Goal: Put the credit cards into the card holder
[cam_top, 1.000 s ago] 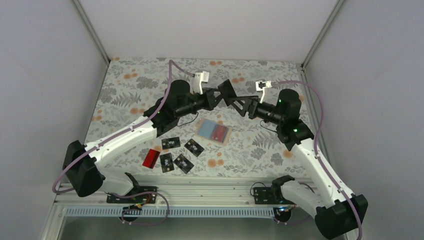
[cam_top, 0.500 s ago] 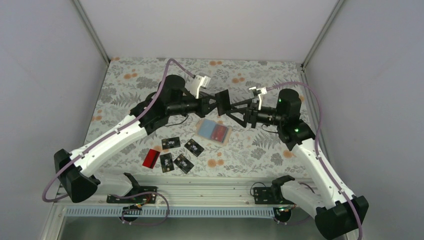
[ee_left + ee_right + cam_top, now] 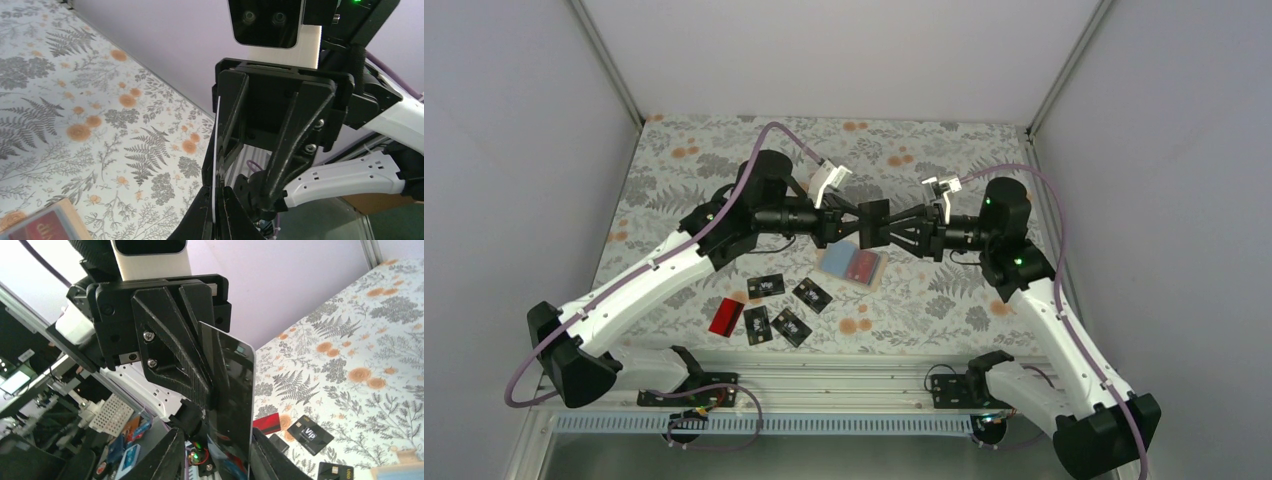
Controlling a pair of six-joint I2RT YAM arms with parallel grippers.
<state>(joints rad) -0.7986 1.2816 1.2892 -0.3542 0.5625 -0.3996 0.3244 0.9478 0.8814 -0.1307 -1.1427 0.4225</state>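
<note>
A plain black credit card [image 3: 874, 222] hangs in the air between both grippers, above the card holder [image 3: 837, 257]. My left gripper [image 3: 862, 221] is shut on one end of it; the left wrist view shows the card edge-on [image 3: 215, 150], pinched between my fingers [image 3: 216, 212]. My right gripper [image 3: 888, 225] is open around the other end; the card [image 3: 232, 390] lies close to one finger, the other stands apart. The holder lies open, light blue inside, with a red card [image 3: 864, 266] in it. Several black cards [image 3: 766, 286] and a red card [image 3: 726, 316] lie on the near left.
The floral table cloth [image 3: 694, 170] runs to grey walls at the back and sides. A metal rail [image 3: 844, 365] with the arm bases runs along the near edge. The loose cards [image 3: 310, 434] also show in the right wrist view, below the grippers.
Both grippers have come nearer with the black card, from above the back of the table to above the card holder. The card has turned more face-on to the top camera.
</note>
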